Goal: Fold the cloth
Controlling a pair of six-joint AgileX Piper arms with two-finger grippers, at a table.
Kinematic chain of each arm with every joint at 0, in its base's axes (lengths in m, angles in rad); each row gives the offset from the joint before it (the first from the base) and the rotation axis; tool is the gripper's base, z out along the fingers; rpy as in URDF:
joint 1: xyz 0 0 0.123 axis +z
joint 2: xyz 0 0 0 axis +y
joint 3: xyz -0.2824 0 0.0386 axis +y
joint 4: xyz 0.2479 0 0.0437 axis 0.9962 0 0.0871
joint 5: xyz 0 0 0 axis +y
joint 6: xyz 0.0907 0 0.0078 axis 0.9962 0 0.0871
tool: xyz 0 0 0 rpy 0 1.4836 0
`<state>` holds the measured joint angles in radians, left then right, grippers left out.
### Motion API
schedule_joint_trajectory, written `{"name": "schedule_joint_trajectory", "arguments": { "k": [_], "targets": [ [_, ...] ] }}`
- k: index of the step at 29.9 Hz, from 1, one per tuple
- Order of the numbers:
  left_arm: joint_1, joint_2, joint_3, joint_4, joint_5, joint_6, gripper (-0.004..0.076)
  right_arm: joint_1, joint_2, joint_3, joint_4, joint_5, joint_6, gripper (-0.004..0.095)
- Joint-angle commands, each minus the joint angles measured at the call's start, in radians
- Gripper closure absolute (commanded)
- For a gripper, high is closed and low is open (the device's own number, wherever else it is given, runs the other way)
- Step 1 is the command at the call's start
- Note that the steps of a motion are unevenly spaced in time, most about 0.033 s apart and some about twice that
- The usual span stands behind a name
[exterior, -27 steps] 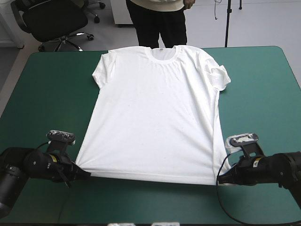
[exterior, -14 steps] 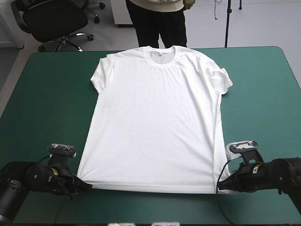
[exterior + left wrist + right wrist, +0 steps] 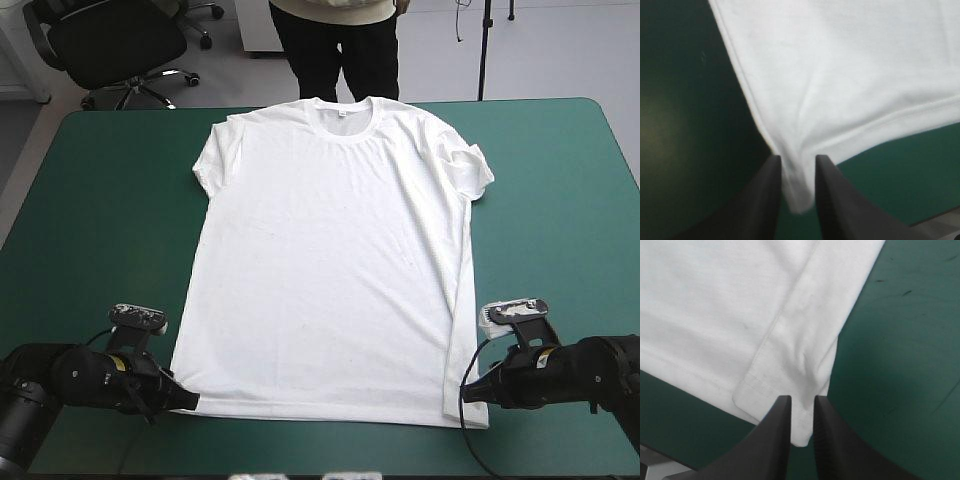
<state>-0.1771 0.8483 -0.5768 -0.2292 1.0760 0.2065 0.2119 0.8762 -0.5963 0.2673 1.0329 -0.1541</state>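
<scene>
The left tool [image 3: 796, 164] and right tool [image 3: 801, 402] each opened to let go of a hem corner of the flat T-shirt [image 3: 330, 260]. The first fold looked ready to start. It called for leaving both corners on the table and taking a new grip.

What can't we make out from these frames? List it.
High view: how the left gripper and right gripper let go of the T-shirt; the fingers are too small and dark there.
High view: collar label, too small to read.
High view: folded sleeve hides its own lower layer.
Wrist views: most of the T-shirt, cut off by the picture edges.
</scene>
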Motion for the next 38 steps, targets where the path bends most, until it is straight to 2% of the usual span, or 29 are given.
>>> {"name": "schedule_joint_trajectory", "arguments": {
  "k": [1,4,9,11,17,25,33,38],
  "targets": [
    [-0.004,-0.009,-0.023,-0.025,-0.03,0.002,0.0346,0.0,-0.005,-0.025,0.025,-0.017,-0.012,0.0679],
    [-0.004,-0.009,-0.038,-0.03,-0.059,0.002,0.0278,0.0,-0.005,-0.038,0.025,-0.021,-0.017,0.0592],
    [-0.004,0.018,-0.12,-0.001,-0.226,-0.102,0.0279,0.0,-0.005,-0.125,0.003,-0.093,-0.023,0.0537],
    [-0.004,0.067,-0.172,0.013,-0.245,-0.116,0.0279,0.0,-0.004,-0.161,-0.014,-0.121,-0.023,0.0538],
    [-0.002,0.314,-0.349,0.049,-0.245,-0.13,0.0279,0.0,0.026,-0.25,-0.069,-0.136,-0.023,0.0538],
    [0.02,0.64,-0.651,0.03,-0.242,-0.143,0.0279,0.0,0.092,-0.275,-0.074,-0.14,-0.034,0.0538],
    [0.113,0.881,-0.887,0.003,-0.187,-0.123,0.0284,0.0,0.123,-0.275,-0.074,-0.169,-0.043,0.0538],
    [0.115,0.99,-0.959,-0.028,-0.209,-0.103,0.0325,0.0,0.125,-0.275,-0.074,-0.183,-0.043,0.054]
  ]
}}
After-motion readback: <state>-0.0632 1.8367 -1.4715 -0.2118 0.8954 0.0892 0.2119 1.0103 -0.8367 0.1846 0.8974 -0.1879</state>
